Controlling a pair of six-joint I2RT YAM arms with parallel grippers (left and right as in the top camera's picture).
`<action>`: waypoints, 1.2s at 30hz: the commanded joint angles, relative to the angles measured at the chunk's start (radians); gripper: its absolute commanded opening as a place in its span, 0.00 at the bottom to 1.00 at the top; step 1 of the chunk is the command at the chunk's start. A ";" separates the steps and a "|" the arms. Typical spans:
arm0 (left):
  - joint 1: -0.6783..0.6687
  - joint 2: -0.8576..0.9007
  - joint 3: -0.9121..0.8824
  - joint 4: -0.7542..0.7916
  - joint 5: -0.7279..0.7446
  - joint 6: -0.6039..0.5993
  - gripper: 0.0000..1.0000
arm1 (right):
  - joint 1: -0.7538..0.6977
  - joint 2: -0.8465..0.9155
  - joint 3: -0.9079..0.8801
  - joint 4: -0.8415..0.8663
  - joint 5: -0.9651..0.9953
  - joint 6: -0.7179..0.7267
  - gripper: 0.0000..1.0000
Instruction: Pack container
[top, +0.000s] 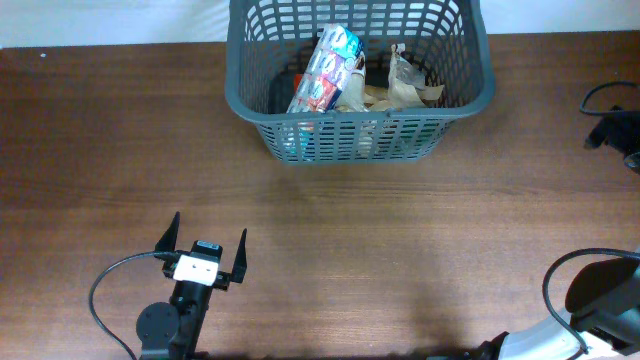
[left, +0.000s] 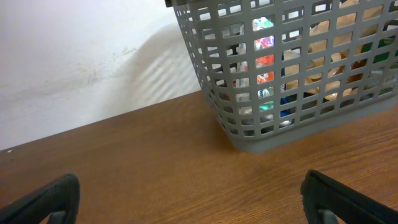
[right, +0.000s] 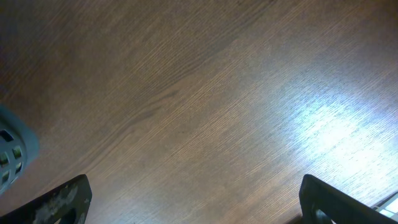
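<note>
Gaping wide, the left pincer sits well apart from the container ahead of it.

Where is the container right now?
Overhead, the container sits at the far edge of the table, slightly right of centre, far ahead of the left gripper, with packets inside.
</note>
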 joint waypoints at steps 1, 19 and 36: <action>0.007 -0.010 -0.009 0.000 -0.014 -0.008 0.99 | -0.003 -0.013 -0.002 0.001 0.001 0.009 0.99; 0.007 -0.010 -0.009 0.000 -0.014 -0.008 0.99 | -0.003 -0.011 -0.002 0.001 0.001 0.009 0.99; 0.007 -0.010 -0.009 0.000 -0.014 -0.008 0.99 | -0.002 -0.035 -0.002 0.000 0.001 0.009 0.99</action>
